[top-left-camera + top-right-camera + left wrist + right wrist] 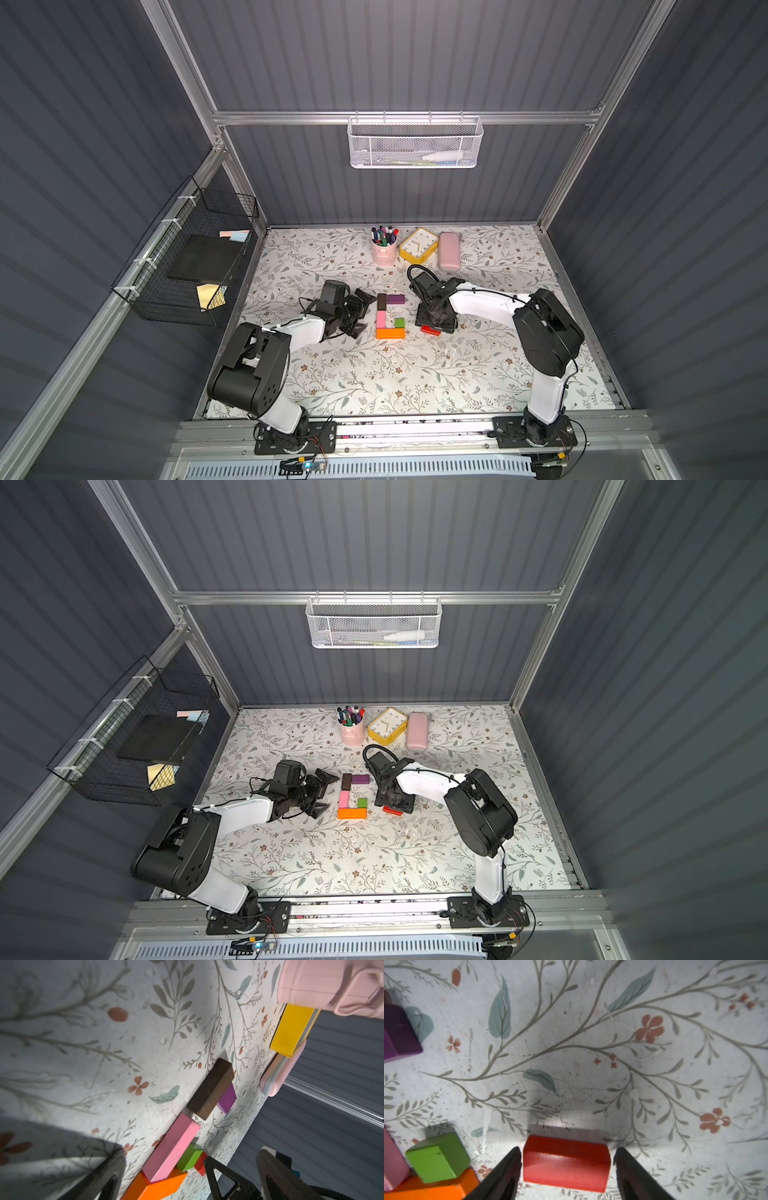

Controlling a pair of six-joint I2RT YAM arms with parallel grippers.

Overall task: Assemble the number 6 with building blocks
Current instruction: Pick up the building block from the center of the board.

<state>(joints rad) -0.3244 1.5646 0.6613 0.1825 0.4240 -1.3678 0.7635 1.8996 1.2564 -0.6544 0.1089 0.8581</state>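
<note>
Fingers [504,1174] of the right gripper [567,1148] stand partly open astride one red rectangular wooden block [565,1163] — slim gaps either side, no grip — just right of the long orange bar [390,333]. Left of that bar the left gripper [362,313] gapes wide, empty. Six blocks: beyond the bar lie one pink block [381,319], one dark brown block [382,301], one purple block [395,298], one green cube [399,322].

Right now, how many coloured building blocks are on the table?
6. The dark brown and pink in line, purple beside the brown, orange across the near end, green just behind the orange, red apart, between the open jaws of the right gripper. None looks hidden.
</note>
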